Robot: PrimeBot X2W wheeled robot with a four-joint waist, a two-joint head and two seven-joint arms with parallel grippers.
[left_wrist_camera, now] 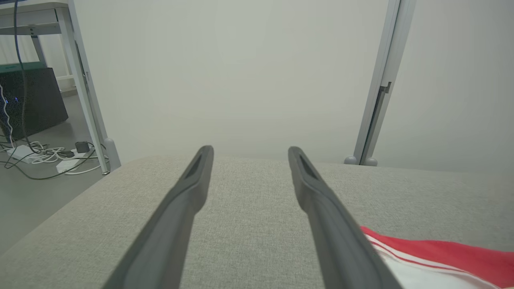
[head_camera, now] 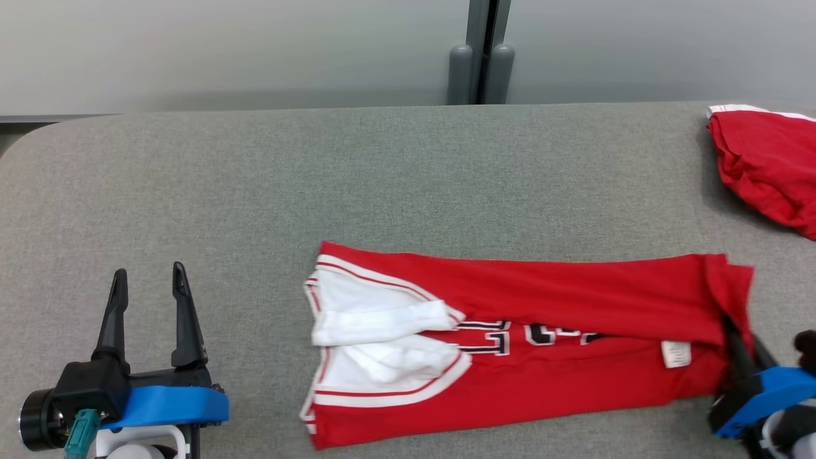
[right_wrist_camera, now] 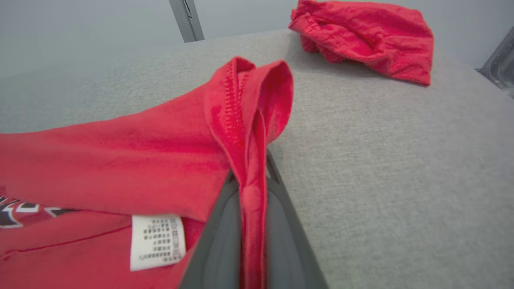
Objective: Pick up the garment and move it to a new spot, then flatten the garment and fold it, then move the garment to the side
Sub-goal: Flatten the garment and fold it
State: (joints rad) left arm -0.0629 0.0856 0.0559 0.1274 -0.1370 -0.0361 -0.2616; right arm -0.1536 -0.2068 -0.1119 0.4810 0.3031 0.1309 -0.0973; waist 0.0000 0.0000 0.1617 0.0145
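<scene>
The right gripper (head_camera: 733,328), at the lower right of the head view, is clenched on the right-hand hem of the red garment (head_camera: 574,299). The garment lies folded lengthwise across the lower middle of the grey counter (head_camera: 382,178). The right wrist view gives the grip up close: a bunched ridge of hem is pinched between the dark fingers (right_wrist_camera: 217,249), with the white care label (right_wrist_camera: 157,241) just left of them. The left gripper (head_camera: 150,271), at the lower left, is released, fingers spread over bare counter, well apart from the garment. Its wrist view adds cables (left_wrist_camera: 48,154) on the floor at the left. A crumpled red cloth (head_camera: 771,166) lies at the upper right.
</scene>
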